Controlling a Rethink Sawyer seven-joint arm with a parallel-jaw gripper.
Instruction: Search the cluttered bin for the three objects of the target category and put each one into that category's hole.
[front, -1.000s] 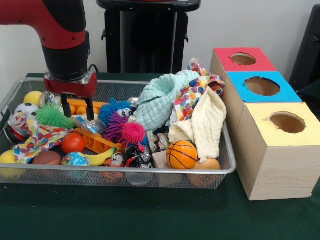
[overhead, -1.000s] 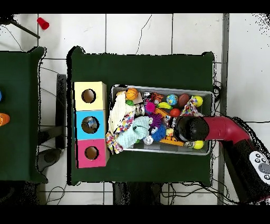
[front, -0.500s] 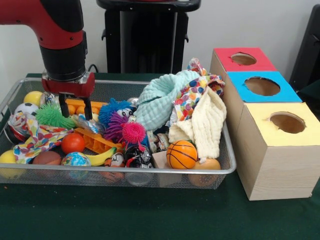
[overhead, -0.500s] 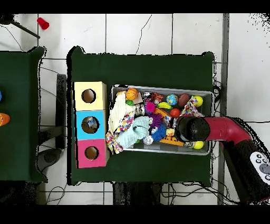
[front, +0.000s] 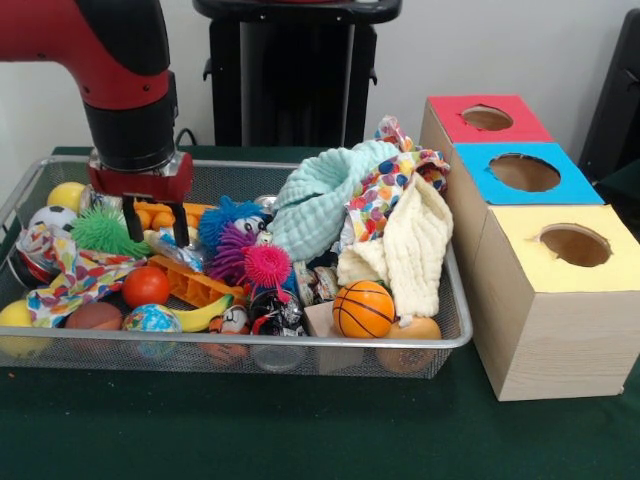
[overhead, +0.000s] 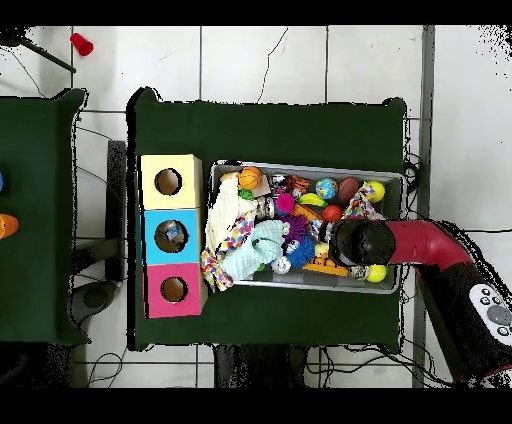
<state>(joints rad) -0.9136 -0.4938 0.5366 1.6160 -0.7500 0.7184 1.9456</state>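
A red and black robot arm reaches down into a silver wire mesh bin (front: 445, 340) packed with toys and cloths. Its pincer (front: 155, 224) hangs with its two black fingers (front: 131, 222) spread apart and nothing held between them. Directly under the pincer lies a crinkly clear plastic bottle (front: 178, 250), on top of an orange toy. Just to one side of the pincer, toward the bin's end, sits a green spiky ball (front: 103, 232); on the other side is a blue and purple fuzzy toy (front: 232, 240). Farther on that side, folded mint and cream cloths are heaped. Well apart from the pincer, outside the bin past those cloths, a red-topped wooden box shows its round hole (front: 487, 118), beside blue-topped and yellow-topped boxes.
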